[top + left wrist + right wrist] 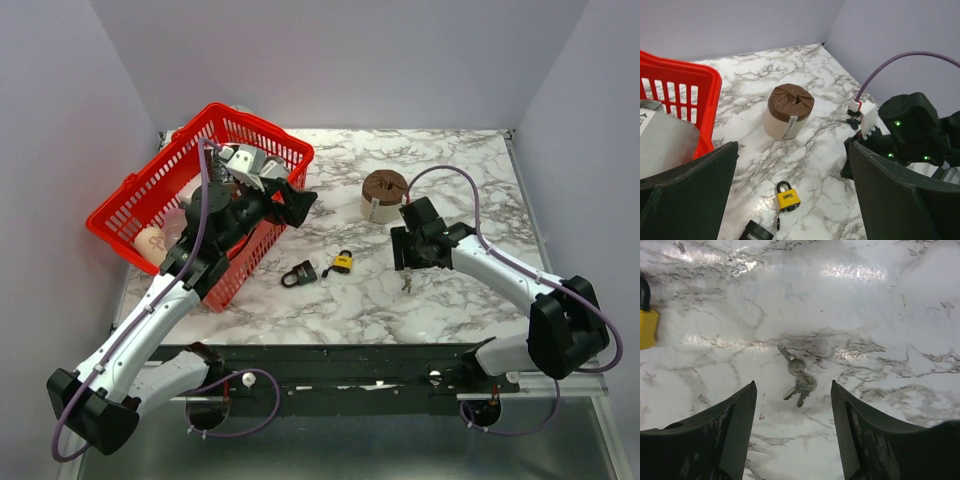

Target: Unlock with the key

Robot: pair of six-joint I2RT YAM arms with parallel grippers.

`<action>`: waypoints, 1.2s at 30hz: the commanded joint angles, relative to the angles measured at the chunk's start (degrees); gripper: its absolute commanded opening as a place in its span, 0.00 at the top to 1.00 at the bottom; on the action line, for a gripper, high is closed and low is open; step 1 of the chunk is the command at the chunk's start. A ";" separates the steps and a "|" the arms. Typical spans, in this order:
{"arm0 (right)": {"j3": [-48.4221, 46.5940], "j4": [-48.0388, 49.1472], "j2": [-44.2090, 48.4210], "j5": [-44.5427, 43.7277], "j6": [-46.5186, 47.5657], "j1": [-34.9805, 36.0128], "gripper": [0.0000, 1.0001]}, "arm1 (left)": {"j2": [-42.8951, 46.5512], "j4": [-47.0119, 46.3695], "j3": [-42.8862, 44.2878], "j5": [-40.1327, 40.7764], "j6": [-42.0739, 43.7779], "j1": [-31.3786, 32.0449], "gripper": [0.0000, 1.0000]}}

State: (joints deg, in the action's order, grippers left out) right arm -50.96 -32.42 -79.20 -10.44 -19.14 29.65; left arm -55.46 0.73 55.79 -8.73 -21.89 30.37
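Observation:
A bunch of small silvery keys (799, 376) on a ring lies on the marble table; it also shows in the top view (406, 283). No black head shows on them. My right gripper (793, 385) is open and empty, its fingers either side of the keys and just above them; it also shows from above (406, 262). The yellow padlock (343, 263) and the black padlock (299, 273) lie left of the keys. A thin dark key-like piece (777, 220) sits at the yellow padlock's (787, 198) bottom. My left gripper (292, 200) is open and empty, raised by the basket.
A red plastic basket (150, 215) with items in it stands at the back left, under my left arm. A white cylinder with a brown top (384, 193) stands behind the padlocks. Grey walls close the table's back and sides.

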 commanded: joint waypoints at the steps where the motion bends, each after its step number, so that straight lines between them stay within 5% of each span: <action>1: -3.44 -6.41 -3.75 1.13 5.60 -1.08 0.32 | -0.70 2.25 -1.83 4.15 1.67 -0.75 0.01; 28: -10.91 -12.66 -18.97 9.82 17.38 -3.11 0.60 | -0.88 2.87 -1.82 3.28 1.32 -0.84 0.01; 31: -10.83 -12.40 -18.80 11.56 17.55 -3.11 0.68 | -0.79 2.78 -1.82 2.93 1.32 -0.84 0.01; 34: -10.13 -11.61 -17.05 13.95 17.38 -3.11 0.97 | -0.44 1.56 -2.09 0.74 1.59 -0.75 0.01; 36: -9.86 -11.35 -14.86 16.74 17.20 -3.11 0.99 | -0.26 -0.02 -2.61 -1.97 1.76 -0.75 0.01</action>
State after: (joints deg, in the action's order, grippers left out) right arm -60.40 -43.31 -97.36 0.23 -2.35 26.87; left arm -57.25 2.85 54.39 -6.92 -21.15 29.74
